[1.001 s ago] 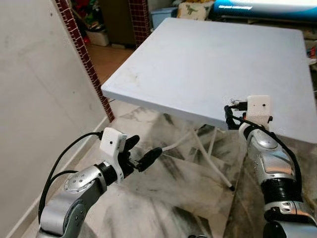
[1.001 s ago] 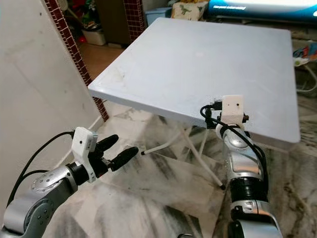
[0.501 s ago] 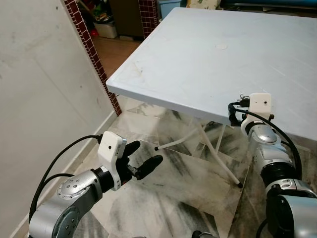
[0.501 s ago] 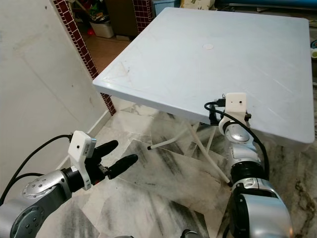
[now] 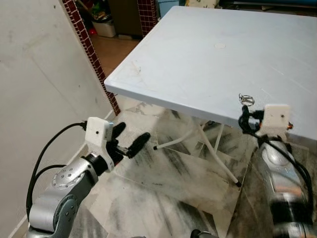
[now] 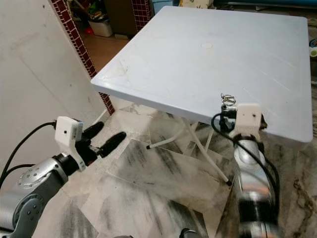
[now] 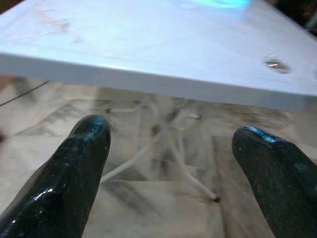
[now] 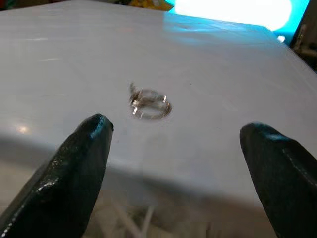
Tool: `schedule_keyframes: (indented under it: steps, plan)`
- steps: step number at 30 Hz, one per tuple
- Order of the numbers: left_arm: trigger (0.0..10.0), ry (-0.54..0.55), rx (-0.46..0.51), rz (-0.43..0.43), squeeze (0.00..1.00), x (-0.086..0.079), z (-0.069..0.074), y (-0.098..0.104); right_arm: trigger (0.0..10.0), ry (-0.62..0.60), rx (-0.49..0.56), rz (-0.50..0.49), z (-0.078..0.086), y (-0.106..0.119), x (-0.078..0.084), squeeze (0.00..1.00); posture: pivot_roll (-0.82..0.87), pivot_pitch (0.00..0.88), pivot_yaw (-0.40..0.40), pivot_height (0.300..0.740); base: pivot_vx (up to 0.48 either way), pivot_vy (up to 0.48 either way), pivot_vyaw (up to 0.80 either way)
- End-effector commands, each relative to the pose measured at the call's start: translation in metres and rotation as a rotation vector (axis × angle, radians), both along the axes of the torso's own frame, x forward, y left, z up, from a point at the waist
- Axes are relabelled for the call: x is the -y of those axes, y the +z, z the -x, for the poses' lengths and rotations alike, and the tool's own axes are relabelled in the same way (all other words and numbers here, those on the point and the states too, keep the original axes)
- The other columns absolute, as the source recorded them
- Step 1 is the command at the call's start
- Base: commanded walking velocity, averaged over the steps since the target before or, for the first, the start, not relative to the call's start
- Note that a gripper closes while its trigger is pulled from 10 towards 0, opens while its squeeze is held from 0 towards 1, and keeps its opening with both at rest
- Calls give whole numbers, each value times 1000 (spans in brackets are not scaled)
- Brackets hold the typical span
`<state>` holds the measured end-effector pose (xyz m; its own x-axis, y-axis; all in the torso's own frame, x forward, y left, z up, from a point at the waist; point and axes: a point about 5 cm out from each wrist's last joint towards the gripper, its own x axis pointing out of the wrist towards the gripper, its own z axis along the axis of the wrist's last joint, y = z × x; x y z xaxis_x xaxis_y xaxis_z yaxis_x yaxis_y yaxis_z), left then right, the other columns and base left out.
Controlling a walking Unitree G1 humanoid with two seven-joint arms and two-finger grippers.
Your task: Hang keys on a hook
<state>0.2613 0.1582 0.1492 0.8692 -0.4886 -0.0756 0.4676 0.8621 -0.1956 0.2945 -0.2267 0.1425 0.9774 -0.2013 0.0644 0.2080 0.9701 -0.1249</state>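
Observation:
A small metal key ring (image 5: 245, 99) lies on the white table (image 5: 208, 54), close to its near edge. My right gripper (image 8: 178, 131) is open just in front of that edge, and the key ring (image 8: 150, 104) lies on the tabletop a little beyond its fingertips, apart from them. From the head, my right wrist (image 5: 275, 118) hangs below and just right of the keys. My left gripper (image 5: 132, 137) is open and empty, over the floor, left of the table. No hook can be made out.
A plaster wall fills the left side, ending at a red brick-patterned column (image 5: 86, 44). White folding table legs (image 5: 210, 144) stand on the marble floor (image 5: 173, 188). Clutter and boxes (image 5: 105, 27) sit in the room beyond the column.
My right wrist has drawn back from the table edge, so the key ring is now uncovered ahead of it. My left gripper has shifted left. The camera also moved.

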Motion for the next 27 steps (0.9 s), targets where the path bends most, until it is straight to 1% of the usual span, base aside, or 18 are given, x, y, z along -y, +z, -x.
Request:
schedule_keyframes:
  steps: [1,2,3,4,5,8,9,10,17,27]
  plan:
    - [10000,30,2,-21,0,-8,-1,-3,10000,31,32,-11,6,12,-9,0,5,146,112,740,0,0,0]
    - [10000,31,0,-19,0,-9,-1,-3,10000,39,30,-15,9,11,-11,0,1,146,111,740,0,0,0]
    - [10000,47,6,-21,0,-11,-2,-5,10000,60,18,-21,20,11,-18,0,-10,145,107,740,0,0,0]
    - [10000,47,6,-21,0,-11,-2,-5,10000,60,18,-21,20,11,-18,0,-10,145,107,740,0,0,0]
    - [10000,54,10,-18,0,-12,-4,-5,10000,74,12,-19,27,11,-21,0,-18,144,104,740,0,0,0]
    - [10000,61,22,-15,0,-12,-7,-6,10000,75,-10,-24,36,13,-24,0,-33,142,99,740,0,0,0]
    - [10000,61,22,-15,0,-12,-7,-6,10000,75,-10,-24,36,13,-24,0,-33,142,99,740,0,0,0]
    - [10000,61,29,-2,0,-11,-9,-5,10000,73,-26,-25,40,14,-25,0,-38,142,98,740,244,0,0]
    - [10000,52,45,11,0,-8,-13,-6,10000,65,-53,-24,49,21,-27,0,-52,142,94,740,275,0,0]
    - [10000,44,46,21,0,-5,-13,-7,10000,67,-75,-26,53,21,-29,0,-55,140,91,740,312,0,0]
